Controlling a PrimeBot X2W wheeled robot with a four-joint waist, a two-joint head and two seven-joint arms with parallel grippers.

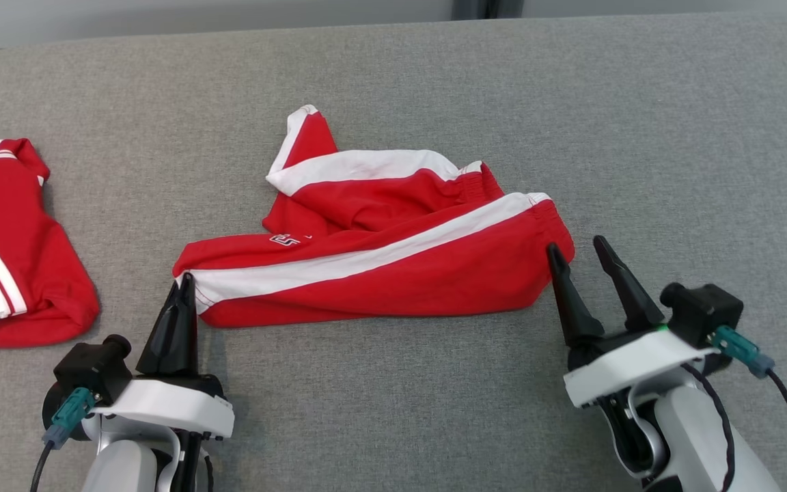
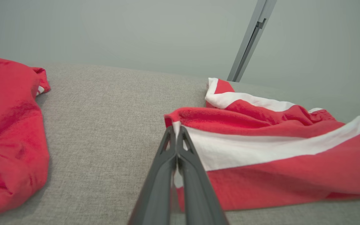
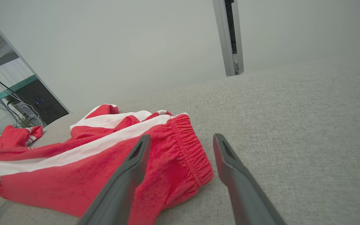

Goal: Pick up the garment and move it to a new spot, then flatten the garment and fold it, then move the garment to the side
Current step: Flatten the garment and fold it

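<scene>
The garment (image 1: 393,266) is a pair of red shorts with white side stripes, lying crumpled in the middle of the grey padded surface (image 1: 393,403). My left gripper (image 1: 185,281) is shut on the white-striped leg hem at the garment's left end; in the left wrist view the gripper (image 2: 176,131) pinches white cloth between its fingers. My right gripper (image 1: 576,246) stands open at the elastic waistband (image 3: 186,147) on the garment's right end. In the right wrist view its left finger lies over the red cloth, and its right finger is over bare surface.
A second red and white garment (image 1: 18,253) lies bunched at the left edge of the surface, also seen in the left wrist view (image 2: 8,131). A pale wall with a metal post (image 3: 230,37) stands behind the surface's far edge.
</scene>
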